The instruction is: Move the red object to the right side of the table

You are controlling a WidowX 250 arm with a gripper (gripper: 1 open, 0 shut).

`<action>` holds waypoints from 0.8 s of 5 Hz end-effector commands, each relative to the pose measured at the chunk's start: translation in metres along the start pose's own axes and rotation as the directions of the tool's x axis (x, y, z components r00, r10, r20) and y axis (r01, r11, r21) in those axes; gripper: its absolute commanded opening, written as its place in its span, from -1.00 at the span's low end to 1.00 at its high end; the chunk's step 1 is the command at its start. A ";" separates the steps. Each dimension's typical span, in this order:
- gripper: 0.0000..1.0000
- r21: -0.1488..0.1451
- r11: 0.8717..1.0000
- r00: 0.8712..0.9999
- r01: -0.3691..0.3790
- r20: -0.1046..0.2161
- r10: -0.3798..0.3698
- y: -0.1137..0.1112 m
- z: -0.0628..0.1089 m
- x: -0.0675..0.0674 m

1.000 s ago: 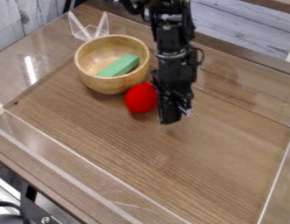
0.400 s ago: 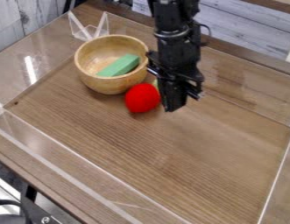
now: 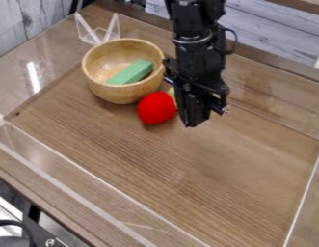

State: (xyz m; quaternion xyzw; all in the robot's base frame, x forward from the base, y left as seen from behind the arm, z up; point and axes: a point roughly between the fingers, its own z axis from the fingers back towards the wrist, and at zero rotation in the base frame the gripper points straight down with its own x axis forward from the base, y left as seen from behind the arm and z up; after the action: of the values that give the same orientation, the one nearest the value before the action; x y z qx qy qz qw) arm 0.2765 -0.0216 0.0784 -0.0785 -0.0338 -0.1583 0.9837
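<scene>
The red object [image 3: 154,108], a small round ball, lies on the wooden table [image 3: 188,188] just in front of and to the right of a wooden bowl. My gripper [image 3: 194,122] points straight down immediately right of the ball, its dark fingertips slightly above the tabletop. Nothing shows between the fingers. They are dark and close together, so the gap between them is not clear.
The wooden bowl [image 3: 94,60] at the back left holds a green block [image 3: 129,71]. Clear plastic walls [image 3: 46,164] run along the table's front and sides. A clear folded piece [image 3: 97,27] stands behind the bowl. Bare wood stretches right of the gripper.
The gripper has lifted off the table beside the ball and shifted a little to the right. The red ball lies where it was.
</scene>
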 end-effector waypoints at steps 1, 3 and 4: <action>1.00 0.019 1.000 0.999 0.008 0.036 -0.008 0.013 0.004 0.002; 1.00 0.049 0.993 0.993 -0.110 0.048 0.108 0.035 -0.011 0.003; 1.00 0.056 0.993 0.994 -0.101 0.043 0.099 0.042 -0.016 0.008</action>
State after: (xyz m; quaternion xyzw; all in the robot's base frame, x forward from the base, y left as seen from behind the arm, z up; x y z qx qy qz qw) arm 0.2873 0.0084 0.0429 -0.0625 -0.0264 -0.1084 0.9918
